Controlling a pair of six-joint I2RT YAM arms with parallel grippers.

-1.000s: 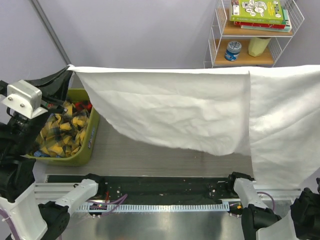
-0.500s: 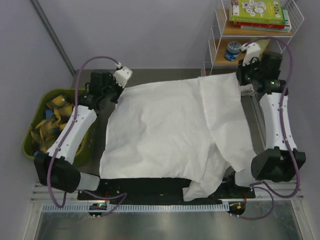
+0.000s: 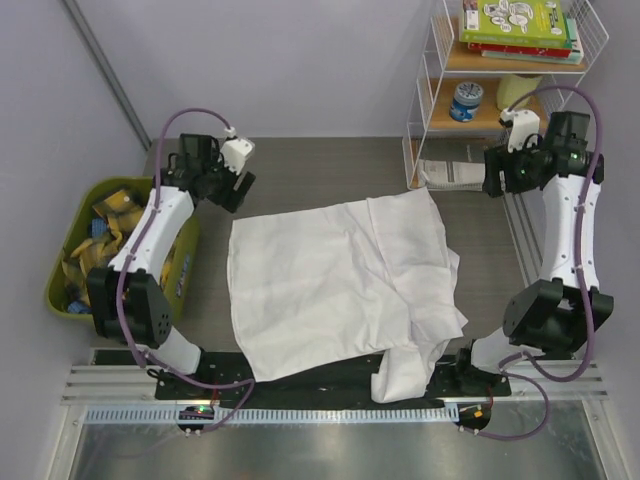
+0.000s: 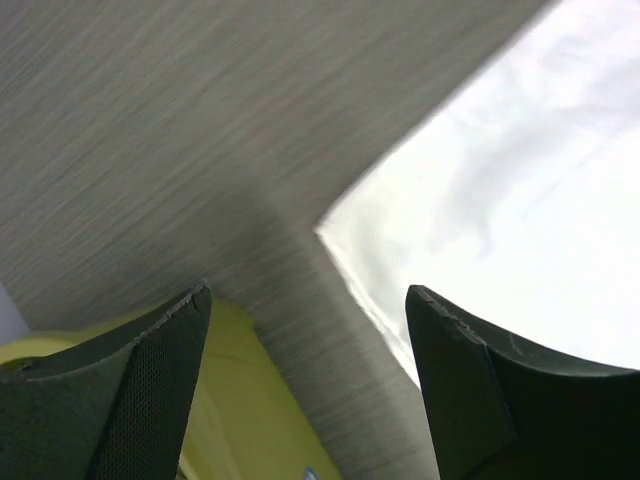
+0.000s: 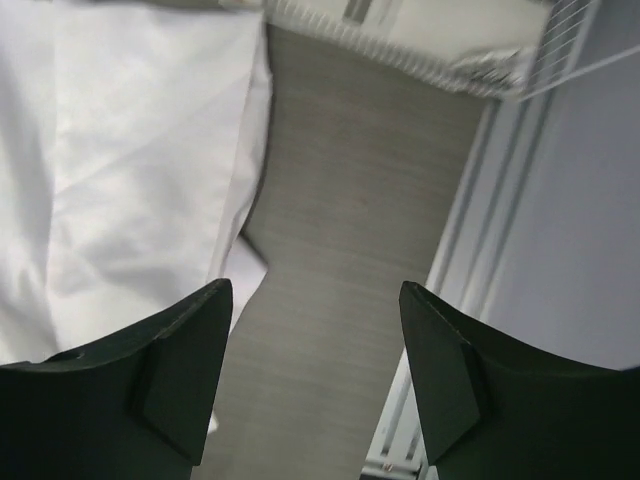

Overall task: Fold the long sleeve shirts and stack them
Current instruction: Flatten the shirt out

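Lying flat, one shirt point(image 3: 330, 285) (rumpled).

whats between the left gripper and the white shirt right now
Only bare grey table. In the left wrist view the left gripper, jaws open, looks over a strip of it before the corner of the shirt; the top view shows the same gap.

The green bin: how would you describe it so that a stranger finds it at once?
Start at the grey table with the white shirt spread on it. At its left edge sits the bin, a lime-green one, holding yellow-and-black plaid cloths.
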